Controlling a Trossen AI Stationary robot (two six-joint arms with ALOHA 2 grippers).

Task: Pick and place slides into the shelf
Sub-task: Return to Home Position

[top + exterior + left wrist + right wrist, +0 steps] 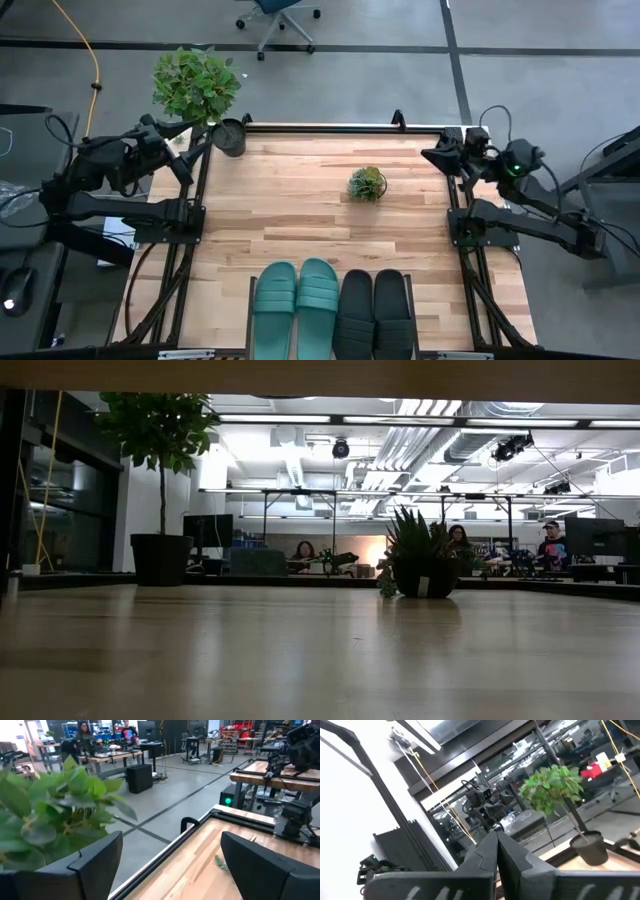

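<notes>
Two teal slides (pixel 296 300) and two black slides (pixel 373 310), four in all, on one shelf (pixel 249 300). One small potted plant (pixel 367 184) on the tabletop (pixel 290 200), one large potted plant (pixel 196 85) by its corner. One left claw (pixel 171 837), one right claw (pixel 496 835). Three people (pixel 548 538).

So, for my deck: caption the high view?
Teal slides, black slides abreast in the shelf; left arm, right arm raised beside table.
</notes>
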